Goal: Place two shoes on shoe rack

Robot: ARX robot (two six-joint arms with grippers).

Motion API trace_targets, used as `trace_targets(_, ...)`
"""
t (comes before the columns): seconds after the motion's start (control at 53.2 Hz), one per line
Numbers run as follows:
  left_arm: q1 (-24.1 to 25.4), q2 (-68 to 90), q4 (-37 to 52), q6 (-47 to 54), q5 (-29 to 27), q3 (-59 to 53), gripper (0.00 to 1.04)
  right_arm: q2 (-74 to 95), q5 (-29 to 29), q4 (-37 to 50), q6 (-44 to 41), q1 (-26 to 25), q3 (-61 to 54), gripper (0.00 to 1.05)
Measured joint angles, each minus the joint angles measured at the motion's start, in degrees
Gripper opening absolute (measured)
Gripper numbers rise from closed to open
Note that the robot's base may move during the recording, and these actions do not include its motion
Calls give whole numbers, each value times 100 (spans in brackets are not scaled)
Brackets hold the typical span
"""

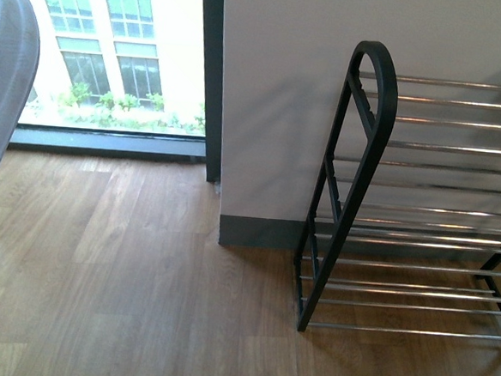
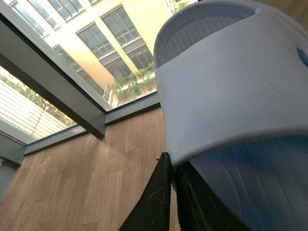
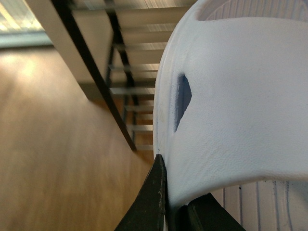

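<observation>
Left gripper [image 2: 172, 192]: two dark fingers pressed nearly together, clamped on the edge of the broad strap of a pale blue-white slide sandal [image 2: 231, 96], not a laced sneaker; the ribbed footbed shows above and below the strap, and the sandal fills most of the left wrist view. Right gripper [image 3: 175, 202]: dark fingers likewise pinched on the strap edge of a second pale slide sandal [image 3: 240, 110], whose strap bears a small dark cut-out; ribbed sole visible near the fingers. In the front view, the left-hand sandal appears as a grey curved form [image 1: 2, 76] at the far left edge, held above the wood floor [image 1: 123, 291]; a sliver of a pale object sits at the far right edge by the rack's top tier, too little to identify. Shoe rack [image 1: 421, 208]: black frame, silver rods in several tiers, standing against the white wall [image 1: 283, 87] at right, well apart from the left-hand sandal. Window [image 1: 114, 49] at left rear, with a building beyond.
</observation>
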Motion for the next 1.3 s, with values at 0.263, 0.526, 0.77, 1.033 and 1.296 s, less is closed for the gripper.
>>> trace_targets(0.263, 0, -2, 0, 0, 2, 0, 2, -83, -256, 1222, 223, 105, 455, 1)
trace_targets(0.526, 0, 0, 0, 0, 2, 0, 2, 745, -332, -962, 918, 402, 2743, 1)
trace_targets(0.77, 0, 0, 0, 0, 4, 0, 2, 2273, 142, -2052, 1388, 514, 4656, 1)
trace_targets(1.033, 0, 0, 0, 0, 2, 0, 2, 3220, 337, -2728, 1408, 667, 5816, 1)
trace_targets(1.296, 0, 0, 0, 0, 4, 0, 2, 3888, 413, -3279, 1655, 529, 6566, 1)
